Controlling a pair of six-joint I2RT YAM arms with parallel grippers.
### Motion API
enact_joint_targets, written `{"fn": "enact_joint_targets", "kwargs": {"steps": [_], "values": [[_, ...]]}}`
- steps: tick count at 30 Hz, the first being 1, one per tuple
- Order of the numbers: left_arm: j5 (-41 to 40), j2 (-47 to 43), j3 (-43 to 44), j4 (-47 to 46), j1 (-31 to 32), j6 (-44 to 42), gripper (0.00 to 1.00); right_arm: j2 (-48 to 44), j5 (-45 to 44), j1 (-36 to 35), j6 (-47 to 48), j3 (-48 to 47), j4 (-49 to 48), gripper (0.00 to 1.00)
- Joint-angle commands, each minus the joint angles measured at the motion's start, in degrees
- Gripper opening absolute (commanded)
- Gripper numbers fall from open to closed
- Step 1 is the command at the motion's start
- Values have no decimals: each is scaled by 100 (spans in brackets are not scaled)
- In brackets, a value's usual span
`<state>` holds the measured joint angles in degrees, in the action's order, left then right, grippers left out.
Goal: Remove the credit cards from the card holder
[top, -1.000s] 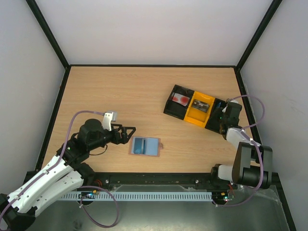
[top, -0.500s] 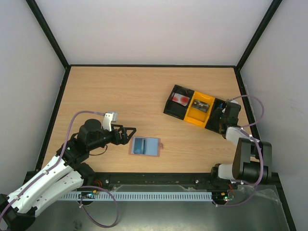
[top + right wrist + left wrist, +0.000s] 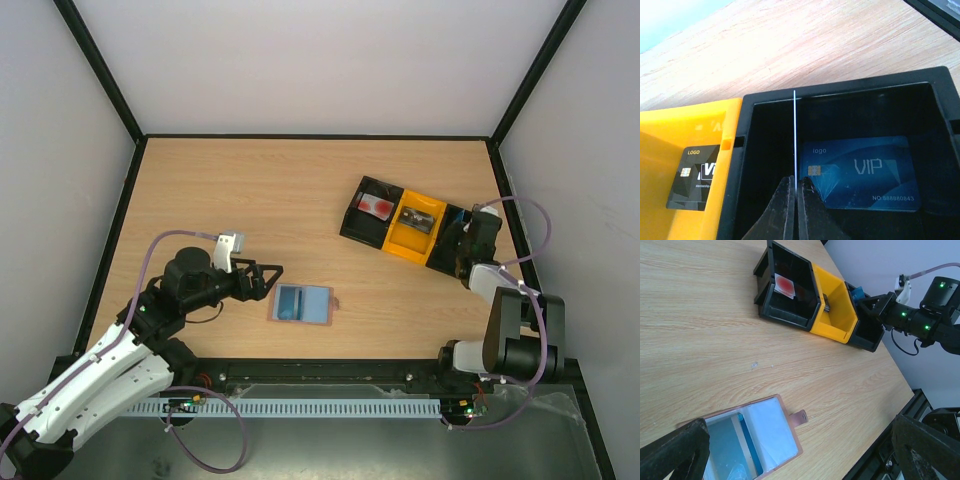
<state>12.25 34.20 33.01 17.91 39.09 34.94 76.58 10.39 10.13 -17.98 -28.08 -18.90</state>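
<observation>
Top external view is showing the card holder [image 3: 301, 303] lying open and flat on the wooden table [image 3: 250, 190], near the front edge. The left gripper [image 3: 272, 280] is sitting just beside it on its left, pointing at it. The holder's long side is running left to right, so a short end is facing that gripper. The left arm is much the nearer one. The right gripper [image 3: 462, 243] is well apart from the holder, hanging over one end of the black-and-yellow tray [image 3: 350, 220].

Left wrist view is showing the left gripper's two fingers spread wide with nothing in them. It is also showing the holder's small brown tab [image 3: 799, 416] sticking out on the far side.

Right wrist view is showing what the other views are not. The right gripper's fingers are squeezing a thin white card [image 3: 795, 135] that is standing straight up. I think it is a card, but only its edge is showing. It is hanging over the black end compartment, close to the wall beside the yellow one. A blue VIP card [image 3: 865, 172] is lying flat down there, and a black card [image 3: 695, 177] is lying in the yellow compartment.
</observation>
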Motion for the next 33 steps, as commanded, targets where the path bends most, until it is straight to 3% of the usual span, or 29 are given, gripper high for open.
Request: {"fn": "enact_joint_targets", "kwargs": {"steps": [1, 11, 21, 33], "values": [[80, -2, 80, -63, -7, -54, 100, -94, -20, 32, 24, 52, -336, 2], [56, 52, 170, 19, -7, -141, 100, 243, -82, 33, -96, 14, -458, 4], [-24, -9, 224, 107, -7, -169, 100, 200, -583, 33, -276, -337, 202, 17], [-54, 131, 203, 105, -7, -110, 100, 503, -1648, 33, -822, -1488, 1629, 36]]}}
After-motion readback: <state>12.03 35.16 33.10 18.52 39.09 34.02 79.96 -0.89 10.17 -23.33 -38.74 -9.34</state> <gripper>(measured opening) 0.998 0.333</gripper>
